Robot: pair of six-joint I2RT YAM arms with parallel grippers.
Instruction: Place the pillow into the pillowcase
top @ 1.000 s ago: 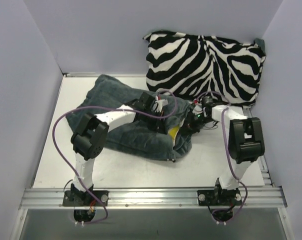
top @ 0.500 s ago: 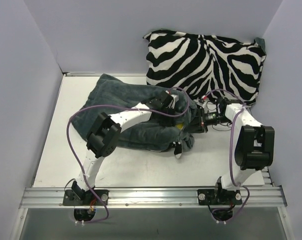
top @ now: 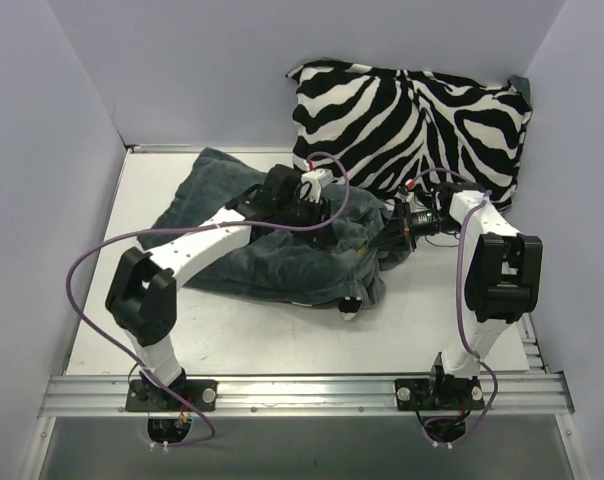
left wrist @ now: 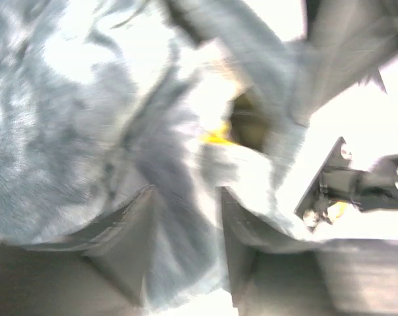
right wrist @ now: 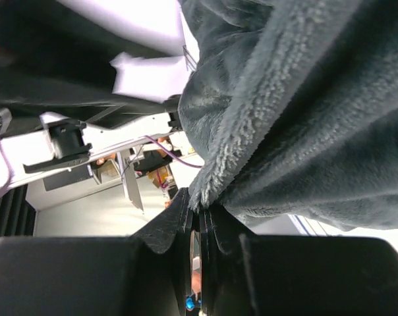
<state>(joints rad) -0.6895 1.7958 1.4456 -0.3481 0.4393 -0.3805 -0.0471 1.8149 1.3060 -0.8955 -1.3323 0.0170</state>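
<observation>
Two robot arms handle a grey pillowcase (top: 272,255) lying on a white surface (top: 112,300).
Since a second ago the left tool (left wrist: 186,194) has spread apart over the plush and its arm has stretched out. The right tool (right wrist: 196,207) pinches the pillowcase's edge. The pillow (left wrist: 215,137) sits inside, showing only as a blurred yellow sliver.

**A:** Top view looks clean to us. Light is even and soft from above, focus is sharp, and there are only faint shadows on the table (top: 262,330).

**B:** On the left wrist we get heavy motion blur. The pillowcase (left wrist: 67,131) is smeared, the whites are blown out, and the left fingers (left wrist: 130,243) are mushy.

**A:** On the right wrist we see crisp plush. The right fingers (right wrist: 163,230) are dark and backlit, and the background is washed bright.
</observation>
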